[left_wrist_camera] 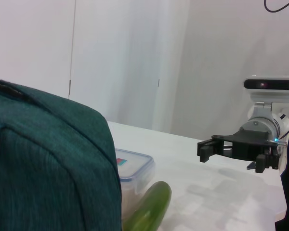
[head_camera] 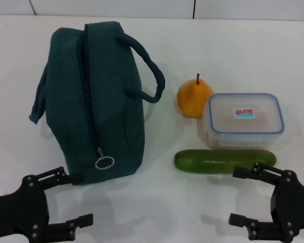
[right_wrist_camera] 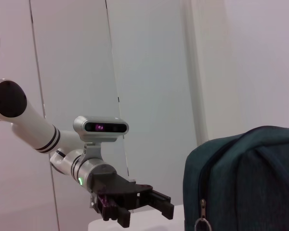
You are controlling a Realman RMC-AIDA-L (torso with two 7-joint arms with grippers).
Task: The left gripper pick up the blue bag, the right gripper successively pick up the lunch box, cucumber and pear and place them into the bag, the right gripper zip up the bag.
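Nothing grasped, both jaws wide
Left gripper [head_camera: 77, 198] by the zipped teal-blue fabric bag [head_camera: 99, 109] may tip it; right gripper [head_camera: 241, 196] could roll the glossy green cucumber [head_camera: 224, 160] on the white desk [head_camera: 157, 207]

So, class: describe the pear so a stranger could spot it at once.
Start at the blue bag on the white table's left. To its right, the pear stands behind the cucumber, touching the lunch box. It alone is orange-yellow and round, with a dark stem.

1. The pear [head_camera: 194, 97] sits partly behind the lunch box [head_camera: 244, 120].
2. In the left wrist view, the blue bag [left_wrist_camera: 48, 163] hides most of the lunch box and the frame's edge cuts off the cucumber [left_wrist_camera: 149, 211].
3. The bag's inside cannot be seen.
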